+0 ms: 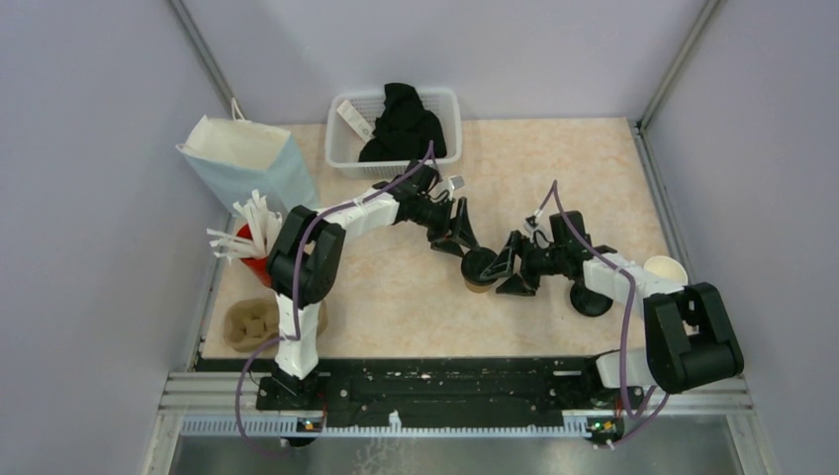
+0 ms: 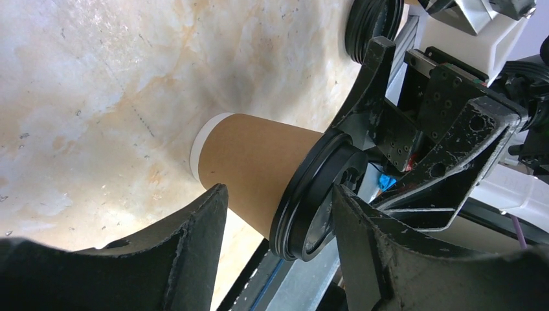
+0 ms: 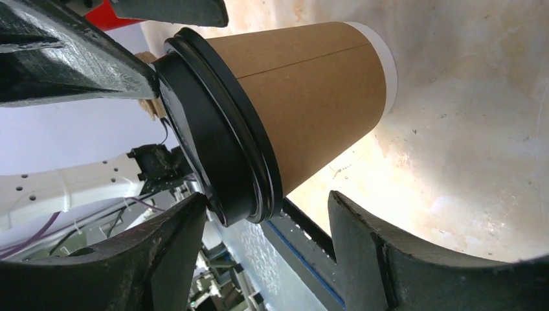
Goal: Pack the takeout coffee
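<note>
The takeout coffee (image 1: 479, 270), a brown kraft cup with a black lid, stands upright mid-table between both grippers. In the left wrist view the cup (image 2: 259, 162) stands between the spread fingers of my left gripper (image 2: 278, 194). One finger (image 2: 362, 240) touches the rim of the lid (image 2: 317, 201), and the other stays off the cup's side. My right gripper (image 3: 267, 201) is also open. One of its fingers (image 3: 168, 240) meets the lid's (image 3: 213, 123) edge, and the other stands apart from the cup (image 3: 311, 91). From above, the left gripper (image 1: 465, 242) is behind the cup and the right gripper (image 1: 512, 269) is to its right.
A white basket (image 1: 447, 99) holding black cloth sits at the back. At the left are a paper bag (image 1: 242, 158), a red cup of white straws (image 1: 247, 242) and a cardboard carrier (image 1: 252, 322). An open cup (image 1: 665, 267) and a loose black lid (image 1: 591, 300) lie by the right arm.
</note>
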{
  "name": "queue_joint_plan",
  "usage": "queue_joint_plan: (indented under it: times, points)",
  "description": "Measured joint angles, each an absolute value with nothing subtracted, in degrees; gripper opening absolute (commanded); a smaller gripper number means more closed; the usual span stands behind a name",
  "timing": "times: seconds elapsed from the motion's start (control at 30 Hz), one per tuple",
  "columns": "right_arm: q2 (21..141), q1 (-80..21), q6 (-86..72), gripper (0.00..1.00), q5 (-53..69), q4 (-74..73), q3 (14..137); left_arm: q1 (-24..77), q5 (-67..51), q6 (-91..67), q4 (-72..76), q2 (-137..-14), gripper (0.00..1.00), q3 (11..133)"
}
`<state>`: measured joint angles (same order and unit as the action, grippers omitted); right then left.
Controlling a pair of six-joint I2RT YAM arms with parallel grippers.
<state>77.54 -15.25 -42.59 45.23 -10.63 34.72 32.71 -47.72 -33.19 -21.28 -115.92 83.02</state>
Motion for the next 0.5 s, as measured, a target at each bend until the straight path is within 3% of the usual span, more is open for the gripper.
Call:
queue_joint_plan:
  times: [0.5]
  points:
    - [77.9, -15.2, -43.3, 0.67, 47.2, -0.6, 29.7, 30.5, -52.7, -36.5, -13.6, -115.8, 0.59, 76.7]
